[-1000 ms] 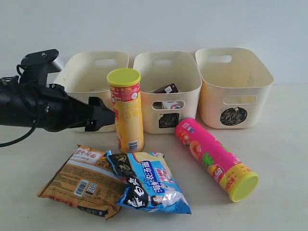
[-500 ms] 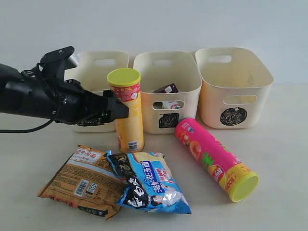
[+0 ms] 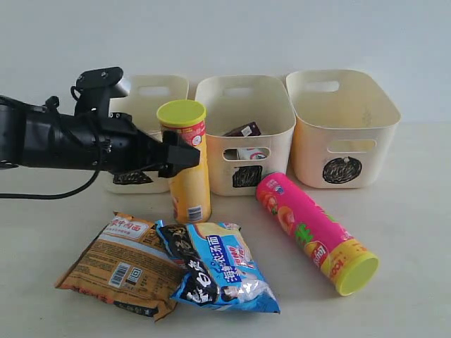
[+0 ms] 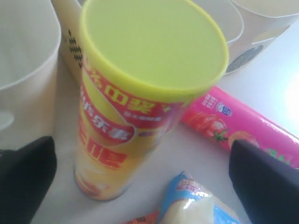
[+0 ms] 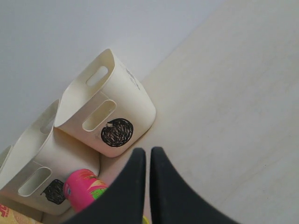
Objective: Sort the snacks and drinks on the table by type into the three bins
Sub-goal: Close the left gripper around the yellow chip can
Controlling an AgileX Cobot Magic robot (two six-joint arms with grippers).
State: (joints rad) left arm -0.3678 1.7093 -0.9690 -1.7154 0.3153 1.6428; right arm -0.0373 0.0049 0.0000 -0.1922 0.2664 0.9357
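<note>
Left gripper (image 3: 185, 156) spread wide, flanking upright yellow-red chip tube (image 3: 190, 186) with yellow-green lid, near pale beige table (image 3: 416, 232) far edge, just before cream plastic tubs (image 3: 278, 151). Right gripper (image 5: 148, 177) clenched, empty.

The left arm (image 3: 56, 144) is matte black, thick and rounded, with a boxy black camera mount (image 3: 99, 79) at its 12 o'clock and a thin black cable (image 3: 49, 196) looping at its 7 o'clock. The left end effector (image 3: 182, 153) has blunt black fingers (image 4: 25, 182). The right end effector (image 5: 148, 161) has two smooth, tapering black ones.
</note>
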